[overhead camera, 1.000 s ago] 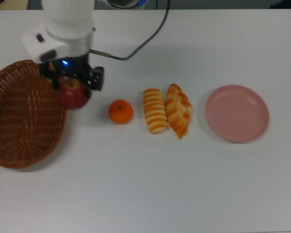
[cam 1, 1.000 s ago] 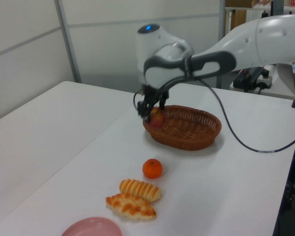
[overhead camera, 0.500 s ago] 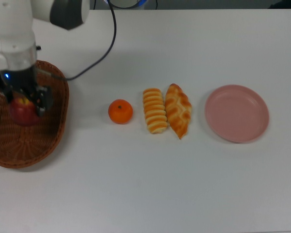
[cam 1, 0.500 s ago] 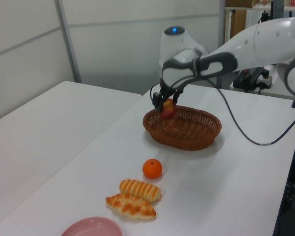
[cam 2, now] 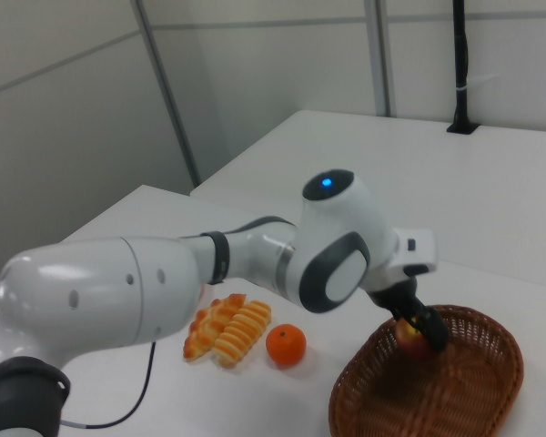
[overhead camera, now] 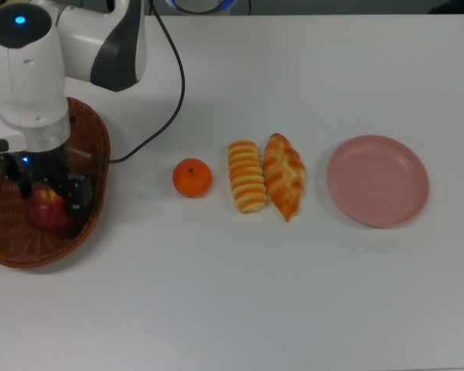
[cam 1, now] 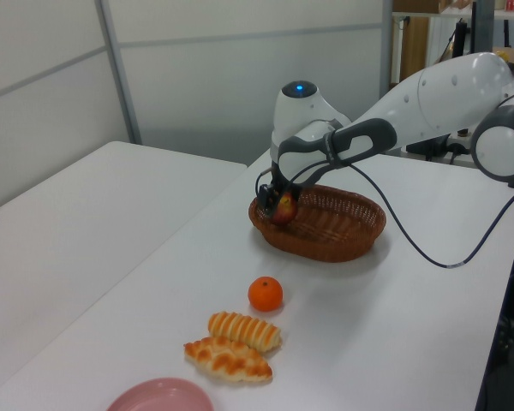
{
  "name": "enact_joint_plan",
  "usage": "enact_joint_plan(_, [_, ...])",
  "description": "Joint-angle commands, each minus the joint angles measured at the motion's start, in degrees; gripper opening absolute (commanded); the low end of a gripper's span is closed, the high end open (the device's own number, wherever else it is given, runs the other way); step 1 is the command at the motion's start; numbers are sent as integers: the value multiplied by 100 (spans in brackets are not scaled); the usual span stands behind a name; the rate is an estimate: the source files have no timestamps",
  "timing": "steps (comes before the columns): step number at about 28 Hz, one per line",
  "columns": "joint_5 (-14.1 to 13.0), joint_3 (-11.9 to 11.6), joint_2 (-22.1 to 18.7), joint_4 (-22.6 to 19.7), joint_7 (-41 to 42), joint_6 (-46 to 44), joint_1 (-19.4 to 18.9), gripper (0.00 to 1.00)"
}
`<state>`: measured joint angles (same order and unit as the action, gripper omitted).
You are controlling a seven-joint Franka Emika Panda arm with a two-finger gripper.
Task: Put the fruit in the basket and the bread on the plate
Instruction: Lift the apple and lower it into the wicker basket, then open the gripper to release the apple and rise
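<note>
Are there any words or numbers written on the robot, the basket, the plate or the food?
None: no words, numbers or signs can be read in any view.
The robot arm is plain white and grey, with only a blue light.
The basket, plate, apple, mandarin and two bread pieces carry no labels or stickers.

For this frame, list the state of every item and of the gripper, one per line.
gripper: shut on the apple, lowered inside the basket
apple: held, over the basket floor
basket: upright on the table, holds only the apple
mandarin: loose on the table, outside the basket
spiral roll: lying on the table, beside the braided loaf
braided loaf: lying on the table, off the plate
plate: empty
</note>
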<state>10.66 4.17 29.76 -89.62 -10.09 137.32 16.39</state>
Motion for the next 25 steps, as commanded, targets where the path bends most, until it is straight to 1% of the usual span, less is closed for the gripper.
enact_joint_plan(1, [50, -83, 47, -56, -11, 189, 5, 100])
enact_joint_plan(6, [24, -83, -14, -47, -46, 137, -30, 100])
enact_joint_plan(7, [-38, -74, -84, -47, -55, 119, -39, 100])
enact_joint_plan(10, [-56, -66, -243, -47, -168, 84, -65, 100])
enact_joint_plan(12, [-56, -22, -304, -47, -265, -73, -83, 100])
enact_joint_plan(14, [-91, 13, -445, -30, -397, -285, -188, 100])
enact_joint_plan(17, [-222, 49, -568, -47, -512, -390, -390, 100])
enact_joint_plan(18, [-275, 49, -655, -56, -529, -652, -573, 100])
enact_joint_plan(22, [-293, 57, -709, -47, -503, -1338, -961, 100])
enact_joint_plan(23, [-293, 57, -718, -56, -494, -1618, -1153, 100])
enact_joint_plan(25, [-302, 57, -753, -56, -477, -1910, -1348, 100])
